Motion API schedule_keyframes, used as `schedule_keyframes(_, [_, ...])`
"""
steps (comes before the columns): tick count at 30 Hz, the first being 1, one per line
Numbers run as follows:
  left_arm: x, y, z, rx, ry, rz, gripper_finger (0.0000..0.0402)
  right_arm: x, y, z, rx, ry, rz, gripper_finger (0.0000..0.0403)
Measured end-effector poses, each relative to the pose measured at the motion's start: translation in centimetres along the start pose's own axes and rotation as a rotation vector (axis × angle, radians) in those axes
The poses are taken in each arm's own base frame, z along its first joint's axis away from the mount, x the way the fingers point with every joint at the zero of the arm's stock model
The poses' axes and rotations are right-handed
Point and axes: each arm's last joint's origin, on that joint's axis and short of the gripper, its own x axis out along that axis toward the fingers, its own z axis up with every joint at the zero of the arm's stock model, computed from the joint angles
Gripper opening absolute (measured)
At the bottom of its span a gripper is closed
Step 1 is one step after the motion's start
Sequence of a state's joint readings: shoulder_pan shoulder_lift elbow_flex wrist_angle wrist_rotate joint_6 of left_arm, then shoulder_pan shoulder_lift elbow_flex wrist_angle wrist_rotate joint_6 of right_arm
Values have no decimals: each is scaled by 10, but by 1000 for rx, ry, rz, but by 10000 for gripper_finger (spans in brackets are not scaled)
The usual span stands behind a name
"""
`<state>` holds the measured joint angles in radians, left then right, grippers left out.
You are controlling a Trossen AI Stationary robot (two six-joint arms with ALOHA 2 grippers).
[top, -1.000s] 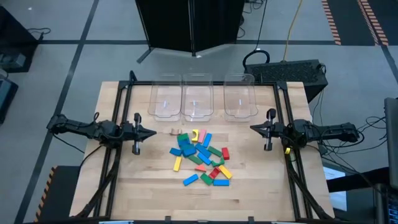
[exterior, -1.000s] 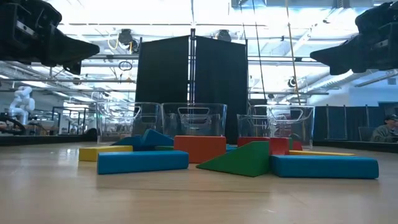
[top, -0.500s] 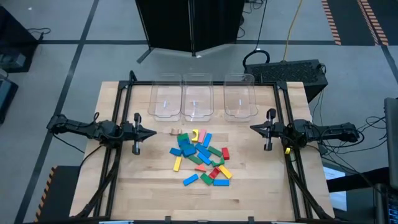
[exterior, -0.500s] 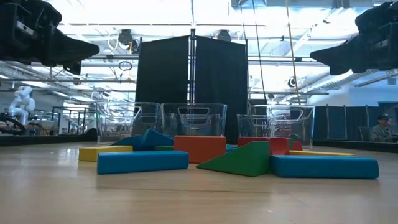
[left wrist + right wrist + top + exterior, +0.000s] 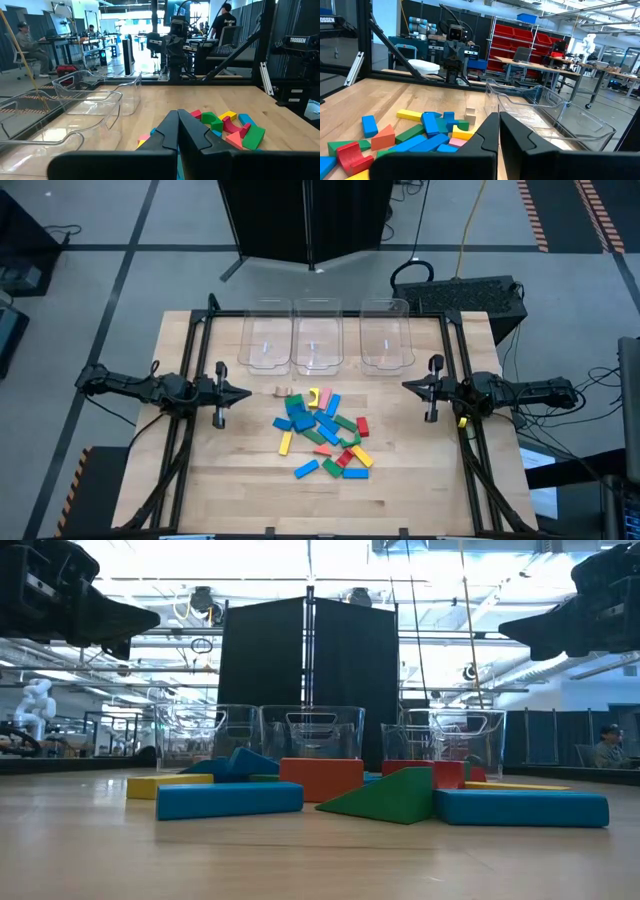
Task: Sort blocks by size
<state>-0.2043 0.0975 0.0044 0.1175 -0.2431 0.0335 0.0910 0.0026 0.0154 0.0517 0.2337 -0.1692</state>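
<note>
The blocks (image 5: 322, 433) lie in a loose heap at the middle of the wooden table, in blue, green, red, yellow and pink; the low view shows a blue bar (image 5: 229, 799), a green wedge (image 5: 386, 798) and a red block (image 5: 321, 778) resting flat. My left gripper (image 5: 247, 393) hovers shut at the table's left side, pointing level toward the heap, well short of it. My right gripper (image 5: 405, 386) hovers shut at the right side, facing the heap. Each wrist view shows its shut fingers (image 5: 178, 131) (image 5: 494, 131) with the blocks beyond.
Three clear plastic bins (image 5: 266, 340) (image 5: 318, 340) (image 5: 386, 338) stand in a row at the table's far edge. A small pale block (image 5: 281, 391) lies apart at the heap's far left. Bare wood lies near the front edge. People sit in the room beyond.
</note>
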Motion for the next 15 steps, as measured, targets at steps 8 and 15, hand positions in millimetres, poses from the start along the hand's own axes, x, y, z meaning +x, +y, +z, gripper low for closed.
schedule_keyframes(8, [0,0,0,0,0,0,0,0,0,0,11,-5,-1,0])
schedule_keyframes(15, [0,4,5,62,-41,117,0,0,-1,2,244,-25,-9,0])
